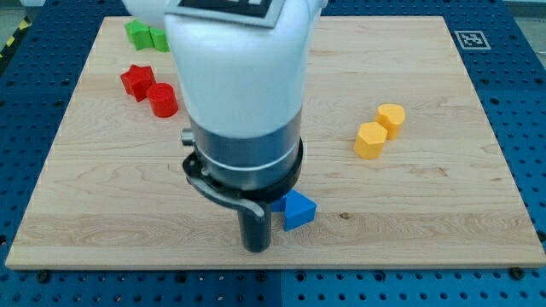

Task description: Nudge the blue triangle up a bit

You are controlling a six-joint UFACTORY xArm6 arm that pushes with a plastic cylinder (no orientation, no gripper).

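The blue triangle (297, 210) lies on the wooden board near the view's bottom centre, partly hidden by the arm. My rod comes down just to its left, and my tip (257, 249) rests on the board to the lower left of the blue triangle, close to it or touching it; I cannot tell which. The arm's big white and grey body (243, 94) covers the board's middle.
A red star (136, 81) and a red cylinder (163, 100) sit at the upper left. Two green blocks (146, 35) lie at the top left. A yellow hexagon (370, 141) and a yellow heart (392, 117) sit at the right. The board's bottom edge (273, 266) is near my tip.
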